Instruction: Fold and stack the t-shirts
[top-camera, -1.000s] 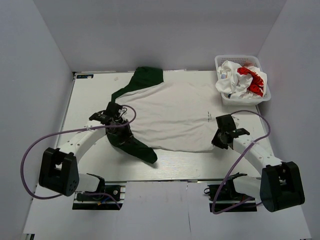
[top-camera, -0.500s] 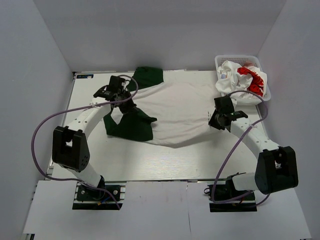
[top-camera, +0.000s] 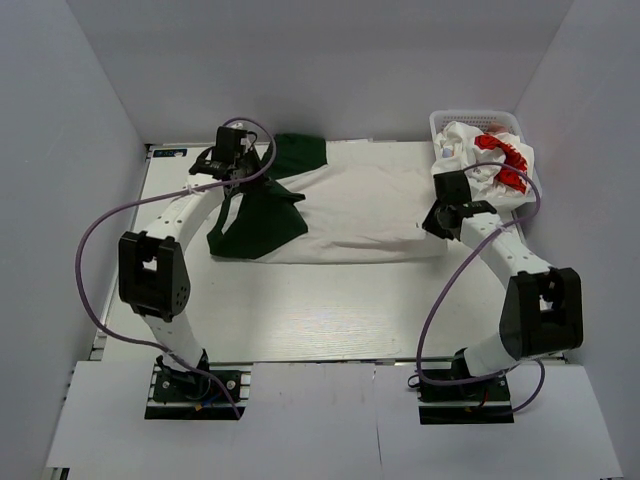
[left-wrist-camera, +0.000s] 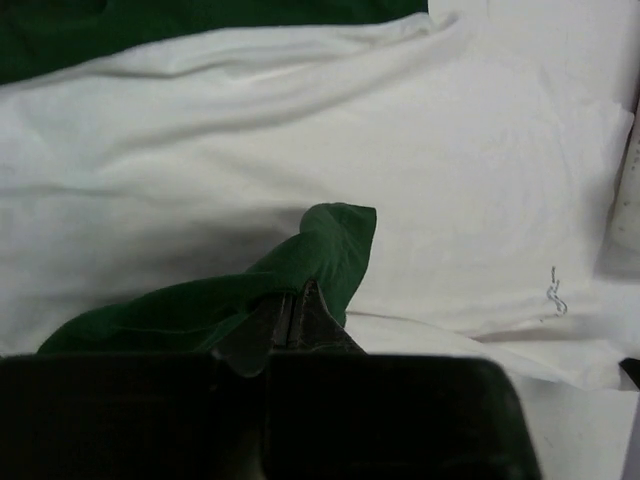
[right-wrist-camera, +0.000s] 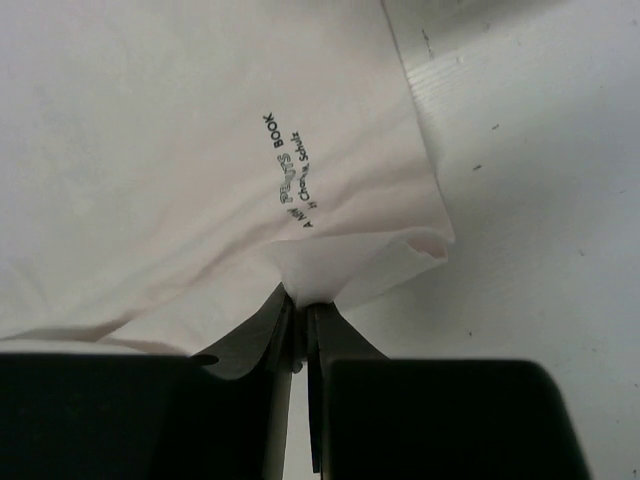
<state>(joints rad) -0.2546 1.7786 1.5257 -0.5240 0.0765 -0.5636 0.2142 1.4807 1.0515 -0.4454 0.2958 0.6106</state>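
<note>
t-shirt (top-camera: 370, 210) folded rearward | left gripper (left-wrist-camera: 293, 305) grips sleeve (left-wrist-camera: 322, 240) | right gripper (right-wrist-camera: 298, 300) grips hem (right-wrist-camera: 350, 265) | underlayer hidden

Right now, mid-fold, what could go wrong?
The right fingers pinch only a thin hem corner of the white shirt; it may slip out. The left fingers hold a bunched green sleeve, so the fold may land creased. The basket sits close to the right fingers and might get bumped.
</note>
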